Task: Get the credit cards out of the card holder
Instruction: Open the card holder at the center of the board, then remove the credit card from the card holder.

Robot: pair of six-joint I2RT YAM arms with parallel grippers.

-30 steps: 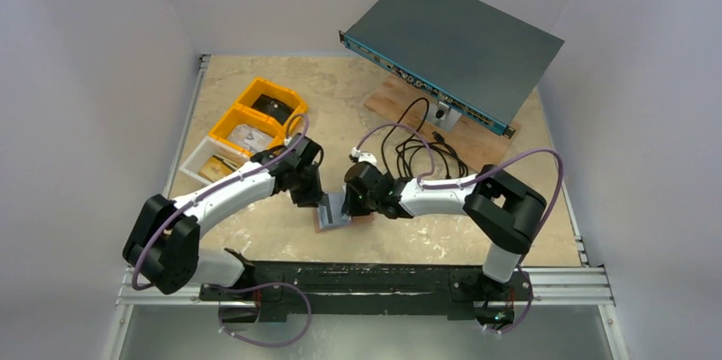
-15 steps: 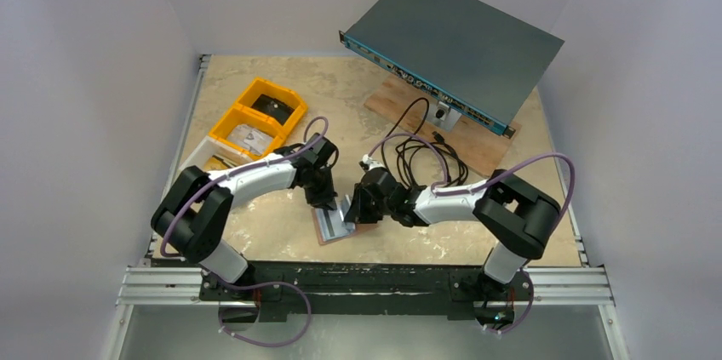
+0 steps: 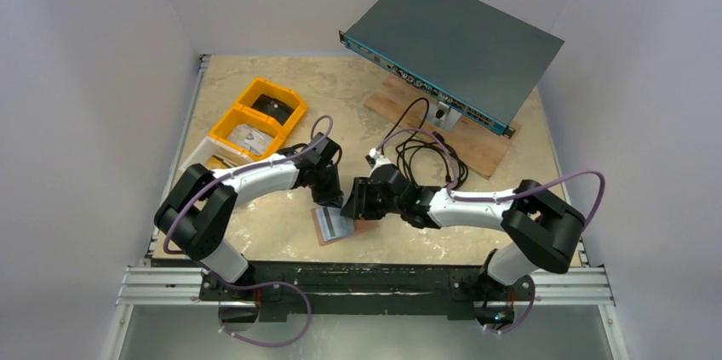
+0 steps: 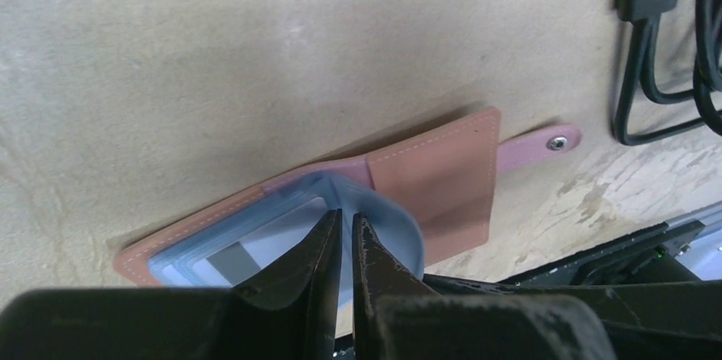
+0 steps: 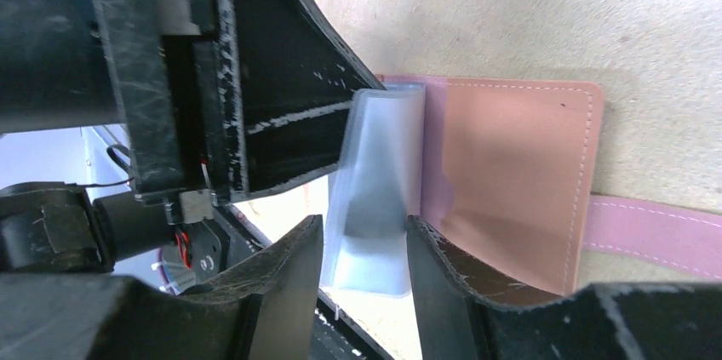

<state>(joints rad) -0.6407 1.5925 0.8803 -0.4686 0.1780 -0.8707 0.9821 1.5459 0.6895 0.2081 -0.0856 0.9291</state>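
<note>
Since a second ago, the right gripper's jaws have been parted, where before they were closed. The left arm's elbow has been drawn in over the table [image 4: 213, 54], and the card holder [image 4: 434, 173] has been shifted slightly toward the near edge.

The card holder is seen lying open and flat on the table between the two grippers, with its tan leather spread out. Its pink strap [image 4: 532, 147] is stretched out to one side, and a small round stud [image 4: 558, 143] is set in the strap's end.

A pale blue sleeve [image 5: 375, 164] is lifted up out of the holder's inside and bent into a curve. The left gripper [image 4: 346, 228] is almost fully closed, and the upper edge of that sleeve is pinched between its fingers.

The right gripper's fingers are held apart on either side of the raised sleeve and are not clamped on it. A dark patch can be made out through the sleeve, though what it is cannot be told.

Pale blue-grey cards [image 4: 255, 245] are seen still tucked in the holder beside the left fingers. Black cables [image 4: 656, 79] lie on the table beyond the strap.
</note>
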